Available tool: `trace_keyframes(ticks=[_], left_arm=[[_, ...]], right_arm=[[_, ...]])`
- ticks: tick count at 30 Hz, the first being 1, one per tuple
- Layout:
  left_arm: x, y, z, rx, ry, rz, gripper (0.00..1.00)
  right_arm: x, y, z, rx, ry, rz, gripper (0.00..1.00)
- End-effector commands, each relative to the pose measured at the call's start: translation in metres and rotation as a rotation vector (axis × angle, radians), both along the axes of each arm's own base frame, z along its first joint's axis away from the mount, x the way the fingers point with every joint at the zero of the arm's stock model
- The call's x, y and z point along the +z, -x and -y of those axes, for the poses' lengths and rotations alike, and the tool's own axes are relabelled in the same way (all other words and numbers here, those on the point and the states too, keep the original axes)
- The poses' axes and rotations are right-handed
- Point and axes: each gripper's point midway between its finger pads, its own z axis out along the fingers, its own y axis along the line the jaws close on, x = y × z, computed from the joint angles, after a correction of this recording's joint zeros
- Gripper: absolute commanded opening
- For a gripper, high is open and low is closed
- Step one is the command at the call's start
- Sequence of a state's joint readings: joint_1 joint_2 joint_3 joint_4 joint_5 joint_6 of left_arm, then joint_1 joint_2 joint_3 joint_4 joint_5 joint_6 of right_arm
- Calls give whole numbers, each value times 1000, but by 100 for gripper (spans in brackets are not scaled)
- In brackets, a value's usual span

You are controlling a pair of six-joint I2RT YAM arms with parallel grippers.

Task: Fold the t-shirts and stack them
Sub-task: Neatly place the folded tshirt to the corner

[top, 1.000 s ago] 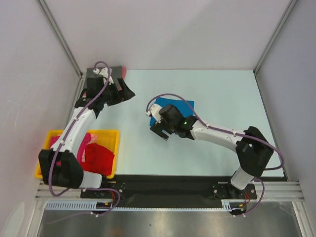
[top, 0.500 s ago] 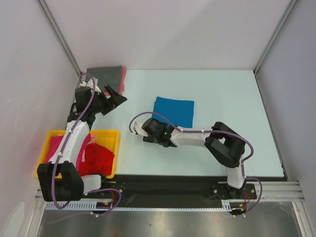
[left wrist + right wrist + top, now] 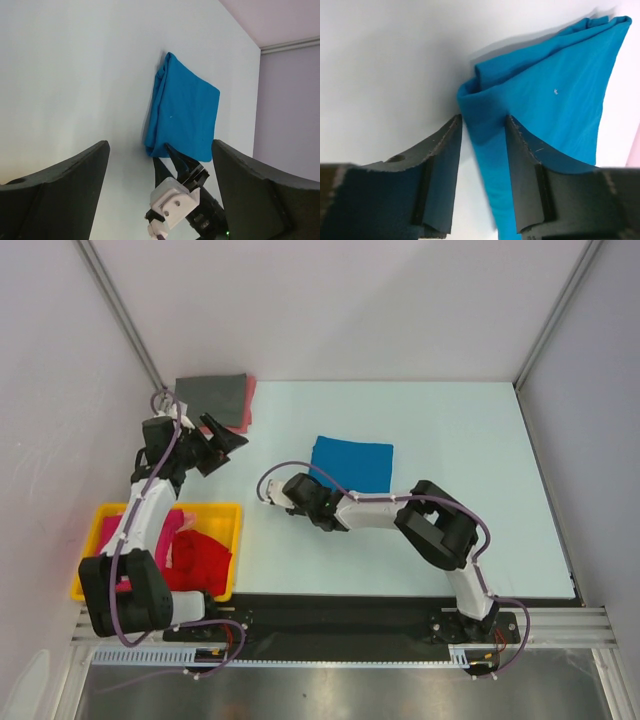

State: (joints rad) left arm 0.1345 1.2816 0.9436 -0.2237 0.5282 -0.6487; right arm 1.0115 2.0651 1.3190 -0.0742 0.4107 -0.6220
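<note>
The right gripper [image 3: 484,119] sits low over the pale blue-green table [image 3: 450,440], at the near left corner of the bright blue folded t-shirt [image 3: 352,464], probably so that it can take this corner and carry the shirt to the pile. Its jaws stand about half open, and the corner of the cloth shows in the gap between them. From the wrist view it is not clear if the pads already press the cloth or only hang above it, so no firm hold can be claimed. The left gripper [image 3: 160,144] hovers over the left part of the table with jaws spread wide and nothing between them, seemingly kept out of the way. The blue shirt lies near the middle of the table as a flat, neat rectangle, with layered edges at the corner where the folds meet. In the far left corner, a folded dark grey t-shirt [image 3: 212,392] rests on a salmon pink one [image 3: 245,408]. A crumpled red t-shirt [image 3: 203,558] and a magenta one [image 3: 163,540] lie in the yellow plastic bin [image 3: 232,508] at the near left.
</note>
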Motion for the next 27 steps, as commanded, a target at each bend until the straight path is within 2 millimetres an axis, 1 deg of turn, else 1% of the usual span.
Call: trace_keyframes(ticks=[1, 2, 3, 4, 5, 6, 8, 9, 10, 11, 12, 13, 14, 15, 16, 17, 18, 19, 20, 21, 22, 23, 24, 25, 26, 27], left_arm=[[-4, -5, 5, -26, 49, -28, 90], [-9, -5, 7, -33, 62, -43, 91], [-18, -7, 10, -48, 85, -71, 94], [-23, -8, 12, -51, 106, -87, 95], [-25, -11, 14, -65, 121, -86, 96], [-33, -12, 19, -79, 142, -111, 96], [-36, -15, 25, -88, 173, -122, 98], [-37, -18, 32, -104, 184, -120, 99], [-45, -20, 37, -100, 213, -152, 100], [-44, -26, 43, -113, 225, -137, 100], [-46, -26, 56, -138, 250, -155, 100], [-57, -32, 63, -149, 263, -188, 100], [-58, -35, 75, -181, 270, -185, 100], [-64, -40, 77, -184, 281, -203, 100], [-61, -43, 94, -221, 296, -213, 100], [-79, -47, 101, -229, 309, -257, 100], [-82, -49, 112, -249, 317, -264, 100], [-81, -56, 118, -250, 335, -266, 100], [-96, -59, 127, -259, 339, -292, 100], [-98, -62, 130, -259, 351, -304, 100], [-99, -68, 135, -264, 359, -303, 100], [-107, -71, 143, -280, 372, -312, 100], [-108, -73, 149, -280, 395, -323, 100], [-104, -79, 155, -292, 404, -310, 100], [-103, -81, 164, -311, 407, -306, 100], [-111, -83, 168, -306, 423, -330, 100]], right_arm=[[10, -18, -6, -13, -48, 9, 39], [14, -21, -6, -16, -58, 4, 29], [15, -24, -4, -19, -65, -3, 13], [16, -23, -6, -6, -76, -15, 10], [17, -24, -5, -1, -75, -20, 5], [20, -26, -6, -1, -82, -17, 0], [30, -28, -6, 3, -97, -13, 0], [36, -30, -5, -1, -106, -7, 0], [41, -32, -4, -6, -116, -1, 0], [51, -33, -2, -10, -129, 6, 0], [55, -32, -3, -3, -140, 2, 0], [59, -33, -1, -3, -147, -2, 0], [64, -31, 1, -3, -154, -11, 0], [64, -29, 1, 4, -159, -24, 0], [66, -29, 3, 3, -163, -30, 0], [65, -28, 6, 1, -161, -41, 0], [72, -28, 8, -2, -183, -43, 0], [71, -27, 11, -6, -184, -52, 0], [75, -28, 14, -13, -194, -47, 0], [82, -27, 15, -15, -209, -45, 0], [83, -27, 18, -18, -212, -46, 0], [84, -27, 21, -19, -212, -50, 0], [85, -27, 22, -17, -218, -52, 0], [87, -28, 24, -20, -223, -52, 0], [87, -29, 24, -21, -227, -56, 0], [87, -30, 27, -22, -230, -67, 0]])
